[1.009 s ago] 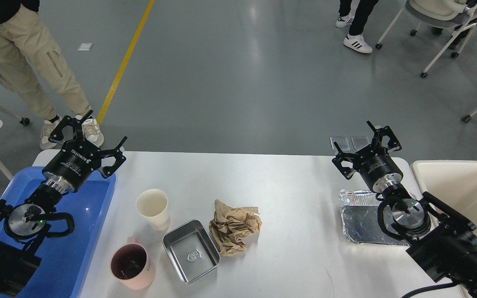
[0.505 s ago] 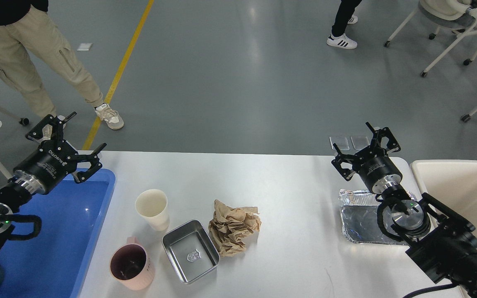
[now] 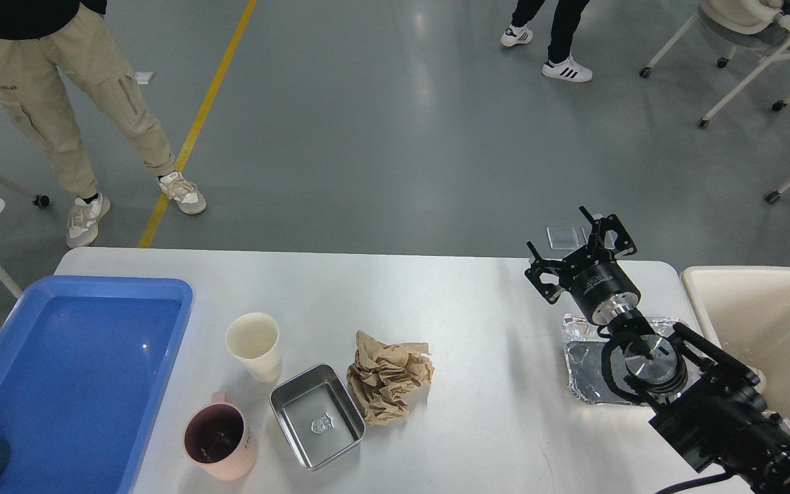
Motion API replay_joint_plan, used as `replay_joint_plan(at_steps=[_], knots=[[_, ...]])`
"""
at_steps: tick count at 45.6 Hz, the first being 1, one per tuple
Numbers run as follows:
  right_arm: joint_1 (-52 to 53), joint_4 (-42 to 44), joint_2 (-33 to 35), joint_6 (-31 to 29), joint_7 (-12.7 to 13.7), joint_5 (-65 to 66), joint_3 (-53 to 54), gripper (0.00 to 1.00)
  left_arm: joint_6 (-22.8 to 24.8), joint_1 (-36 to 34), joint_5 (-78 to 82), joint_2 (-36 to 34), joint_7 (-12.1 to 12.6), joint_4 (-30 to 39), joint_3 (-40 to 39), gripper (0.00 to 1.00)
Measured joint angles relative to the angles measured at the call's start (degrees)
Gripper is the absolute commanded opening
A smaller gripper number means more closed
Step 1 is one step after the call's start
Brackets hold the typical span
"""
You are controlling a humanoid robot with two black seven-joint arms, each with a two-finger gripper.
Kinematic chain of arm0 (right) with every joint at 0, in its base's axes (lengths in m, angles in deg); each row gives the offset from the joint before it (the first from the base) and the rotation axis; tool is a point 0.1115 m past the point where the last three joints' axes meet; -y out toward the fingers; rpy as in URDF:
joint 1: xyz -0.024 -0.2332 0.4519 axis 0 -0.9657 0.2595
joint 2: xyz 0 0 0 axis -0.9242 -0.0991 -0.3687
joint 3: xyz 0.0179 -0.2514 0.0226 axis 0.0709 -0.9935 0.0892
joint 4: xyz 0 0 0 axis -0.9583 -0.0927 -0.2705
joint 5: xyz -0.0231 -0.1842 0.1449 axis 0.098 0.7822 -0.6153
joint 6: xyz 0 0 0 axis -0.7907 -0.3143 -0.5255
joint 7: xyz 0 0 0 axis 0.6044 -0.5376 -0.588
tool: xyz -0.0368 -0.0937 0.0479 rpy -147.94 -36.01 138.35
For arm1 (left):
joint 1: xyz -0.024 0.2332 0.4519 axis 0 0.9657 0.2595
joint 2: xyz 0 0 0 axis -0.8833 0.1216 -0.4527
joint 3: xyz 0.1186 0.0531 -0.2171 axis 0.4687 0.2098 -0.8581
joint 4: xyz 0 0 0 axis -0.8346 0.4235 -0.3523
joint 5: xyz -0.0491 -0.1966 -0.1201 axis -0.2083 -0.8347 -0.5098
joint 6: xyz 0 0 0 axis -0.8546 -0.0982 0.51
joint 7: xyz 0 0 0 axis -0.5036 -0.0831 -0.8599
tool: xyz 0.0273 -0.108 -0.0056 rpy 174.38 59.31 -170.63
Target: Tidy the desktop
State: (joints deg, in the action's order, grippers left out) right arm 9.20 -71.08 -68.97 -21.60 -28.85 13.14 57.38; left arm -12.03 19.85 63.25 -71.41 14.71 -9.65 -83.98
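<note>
The white desktop (image 3: 477, 302) spans the view. On it stand a cream paper cup (image 3: 254, 345), a pink mug (image 3: 219, 443), a square metal tin (image 3: 317, 416), a crumpled brown paper ball (image 3: 387, 376) and a foil tray (image 3: 590, 363) at the right. My right gripper (image 3: 577, 240) is open and empty, held above the desktop's far right edge, just beyond the foil tray. My left gripper is out of view.
A blue plastic tray (image 3: 73, 370) with something teal in its near left corner sits at the left end of the desktop. A cream bin (image 3: 765, 329) stands off the right end. People stand on the grey floor beyond, and wheeled chairs are at the far right.
My left arm has pulled back to the left and left the view. My right gripper has shifted slightly left and away. The people have walked.
</note>
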Motion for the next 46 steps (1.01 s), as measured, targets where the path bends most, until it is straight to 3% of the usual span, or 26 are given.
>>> replay_joint_plan(at_steps=[19,46], knots=[[-0.24,-0.25,-0.43,-0.02,0.0,0.16,-1.3,1.0,0.1,2.31,0.0,-19.55,1.48,5.43,2.67,0.97],[0.02,-1.7,1.82,0.36,0.0,-0.02,-1.13,1.0,-0.81,1.77,0.43,-14.2,0.62,5.74,1.9,0.97]])
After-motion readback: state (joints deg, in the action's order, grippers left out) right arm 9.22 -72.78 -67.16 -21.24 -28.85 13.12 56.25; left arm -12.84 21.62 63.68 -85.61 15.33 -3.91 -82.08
